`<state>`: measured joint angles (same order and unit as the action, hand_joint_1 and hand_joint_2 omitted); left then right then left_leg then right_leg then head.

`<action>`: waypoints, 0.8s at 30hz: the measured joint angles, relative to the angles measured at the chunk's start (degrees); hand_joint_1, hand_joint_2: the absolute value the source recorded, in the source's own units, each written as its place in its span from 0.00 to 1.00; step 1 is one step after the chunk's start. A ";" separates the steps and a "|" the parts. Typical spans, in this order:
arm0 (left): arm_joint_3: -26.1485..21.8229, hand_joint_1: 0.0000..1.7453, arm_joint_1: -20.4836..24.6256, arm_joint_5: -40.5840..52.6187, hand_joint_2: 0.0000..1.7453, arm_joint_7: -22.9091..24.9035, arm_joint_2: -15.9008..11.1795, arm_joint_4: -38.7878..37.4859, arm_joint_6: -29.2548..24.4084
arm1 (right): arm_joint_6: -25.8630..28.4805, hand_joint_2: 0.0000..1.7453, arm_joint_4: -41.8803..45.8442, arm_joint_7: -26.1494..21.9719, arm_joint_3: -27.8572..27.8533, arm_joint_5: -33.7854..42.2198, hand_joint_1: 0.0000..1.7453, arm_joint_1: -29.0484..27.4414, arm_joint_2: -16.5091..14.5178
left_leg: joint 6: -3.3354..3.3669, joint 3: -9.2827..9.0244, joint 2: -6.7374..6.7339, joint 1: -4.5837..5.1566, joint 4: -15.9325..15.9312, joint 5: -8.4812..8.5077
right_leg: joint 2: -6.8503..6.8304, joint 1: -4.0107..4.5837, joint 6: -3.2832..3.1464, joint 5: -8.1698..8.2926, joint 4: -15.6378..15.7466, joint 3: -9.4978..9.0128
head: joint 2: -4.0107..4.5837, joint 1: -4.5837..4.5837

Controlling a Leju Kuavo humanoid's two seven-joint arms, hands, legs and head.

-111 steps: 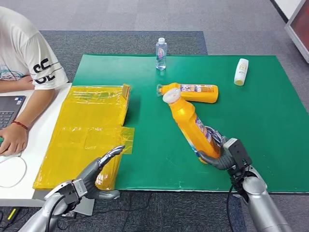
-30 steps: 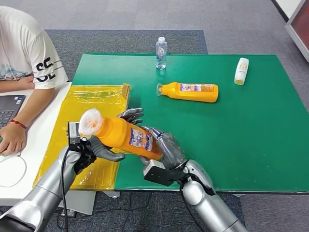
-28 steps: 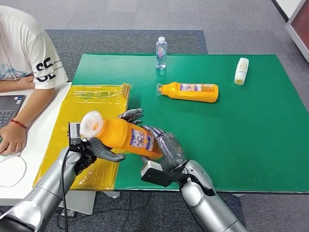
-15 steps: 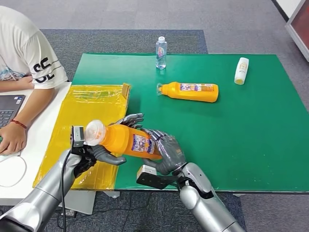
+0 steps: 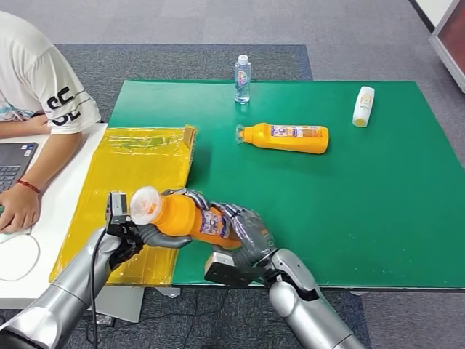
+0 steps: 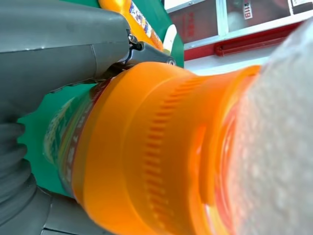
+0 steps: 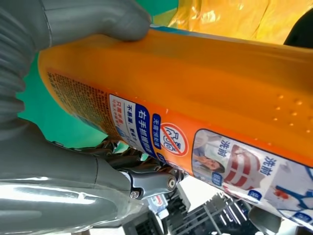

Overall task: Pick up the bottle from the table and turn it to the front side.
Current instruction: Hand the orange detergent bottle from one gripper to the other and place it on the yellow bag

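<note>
Beyond the held bottle [image 5: 189, 217] lies another bottle [image 5: 286, 138].

We see even, bright overhead light with soft shadows on the green mat [image 5: 356, 203]; in the left wrist view the orange bottle [image 6: 155, 147] blurs, its cap washed out by closeness.

Orange bottle [image 5: 184, 216] — base end hidden behind the right hand [image 5: 248, 234]; its cap [image 6: 280, 147] was a blurred pale mass at the left wrist view's edge. Label [image 7: 236, 166] cut off by the right wrist view's edge, small print unreadable. Left hand [image 5: 159, 234] — fingers partly hidden under the bottle. Person [image 5: 33, 87] cut off at the edge.
</note>
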<state>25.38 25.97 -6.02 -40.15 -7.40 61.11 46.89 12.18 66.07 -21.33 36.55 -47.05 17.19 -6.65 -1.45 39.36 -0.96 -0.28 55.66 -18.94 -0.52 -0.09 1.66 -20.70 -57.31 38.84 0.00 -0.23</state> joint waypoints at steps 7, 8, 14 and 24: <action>-0.01 1.00 -1.02 0.82 1.00 -0.02 -0.09 0.27 -1.18 | -2.03 1.00 -0.48 -0.73 -0.37 3.77 0.20 -0.58 -0.04 | 0.01 -0.01 0.00 0.00 0.00 0.00 | 0.00 -0.01 0.01 0.00 0.00 -0.02 | 0.00 0.01; -0.02 1.00 -1.28 1.07 1.00 -0.02 -0.11 0.44 -1.53 | -2.23 1.00 -0.56 -0.85 -0.55 4.37 0.00 -0.69 -0.04 | 0.01 -0.01 0.00 0.00 0.00 0.00 | 0.00 -0.01 0.01 0.00 0.00 -0.02 | 0.00 0.01; -0.05 1.00 -3.59 3.67 1.00 -0.02 -0.31 2.78 -4.12 | -4.17 1.00 -0.77 -1.53 -2.57 8.67 0.00 -1.35 -0.04 | 0.00 -0.01 0.00 0.00 0.00 0.00 | 0.00 0.00 -0.01 0.01 0.00 0.01 | 0.00 0.01; 0.43 1.00 -6.51 8.45 1.00 0.00 -1.27 9.46 -8.39 | -8.14 1.00 -1.31 -3.51 -6.93 15.14 0.00 -2.25 -0.04 | 0.03 0.00 0.00 0.00 0.00 0.03 | 0.00 -0.01 0.00 0.04 0.00 0.01 | 0.00 0.00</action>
<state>25.81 19.46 2.43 -40.15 -8.67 70.58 38.50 4.04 64.76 -24.84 29.62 -31.92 14.95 -6.69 -1.42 39.35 -0.96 -0.28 55.66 -18.92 -0.52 -0.10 1.66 -20.66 -57.30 38.85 0.00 -0.23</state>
